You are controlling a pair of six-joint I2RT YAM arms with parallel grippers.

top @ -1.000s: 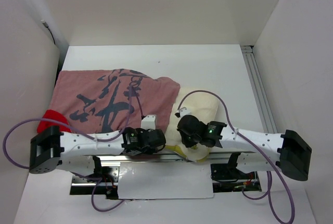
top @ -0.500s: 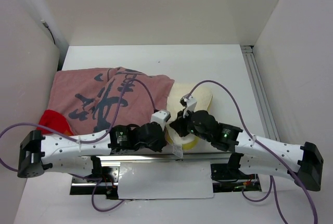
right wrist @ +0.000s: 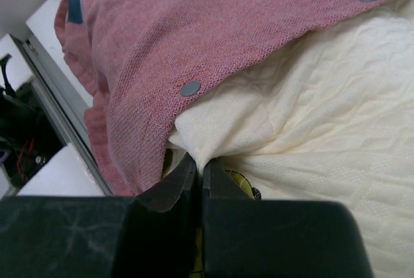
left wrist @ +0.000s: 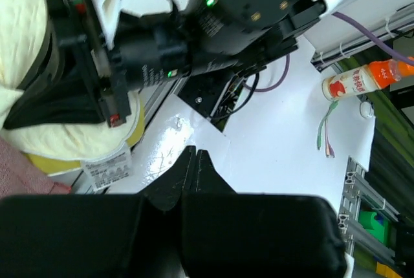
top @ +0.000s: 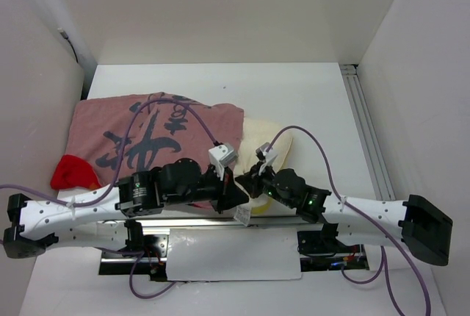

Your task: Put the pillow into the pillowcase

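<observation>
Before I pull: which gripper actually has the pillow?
The right gripper: its shut tips pinch a pillow fold beside the pillowcase edge. The left gripper is shut on nothing.

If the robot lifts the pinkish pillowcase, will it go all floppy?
Probably floppy: the pillowcase drapes and wrinkles over the pillow. Likely light, since it looks like thin woven cloth. Its rough weave probably won't slip much.

The right gripper [right wrist: 198, 165] has closed its jaws, seemingly on the pillow [right wrist: 310, 116], less of which shows beside the pillowcase [top: 95, 121].
</observation>
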